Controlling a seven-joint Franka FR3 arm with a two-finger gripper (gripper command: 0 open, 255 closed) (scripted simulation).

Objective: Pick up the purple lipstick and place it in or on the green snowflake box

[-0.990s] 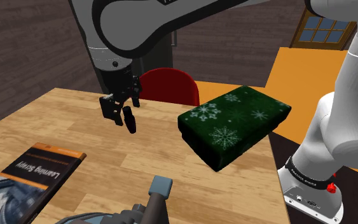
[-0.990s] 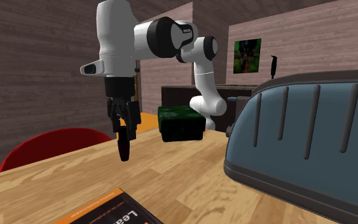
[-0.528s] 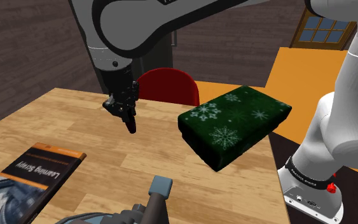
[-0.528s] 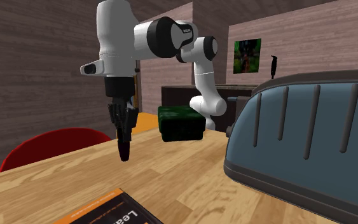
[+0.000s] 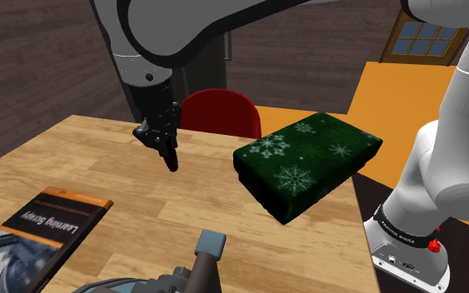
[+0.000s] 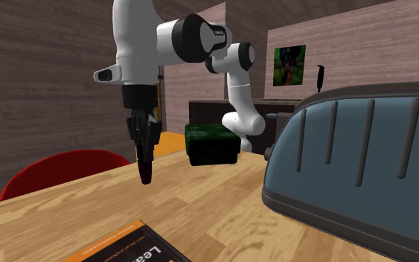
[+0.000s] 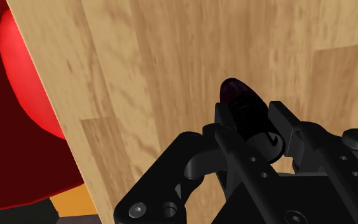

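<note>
**Lipstick up in the claw, box waiting to the right**

Starting at the shoulder view's left: a book (image 5: pixel 49 218), flat at the near edge of the wooden table (image 5: pixel 99 162), well apart from the action and no bother.

Moving right: the gripper (image 5: pixel 167 148), pointing straight down, clamped shut on the dark lipstick (image 5: pixel 172 161). Purple tinge at the tip in the wrist view, tube clasped between both fingers, end poking out below. Hanging clear above the tabletop, not touching. Lifted, most likely, to travel without scraping the wood.

Just behind, past the far edge: a red chair (image 5: pixel 224 112), off the likely route, so no obstacle.

At the near edge: a grey-blue thing (image 5: pixel 210 246), hard to name, low and out of the way.

Further right: the green snowflake box (image 5: pixel 306 162), closed, top bare, well apart from the lipstick. Open tabletop between the two, nothing to dodge. Worth minding the box's height, though: enough clearance needed before crossing its left side.

Far right: the arm's white base (image 5: pixel 424 208), beyond the box.
</note>
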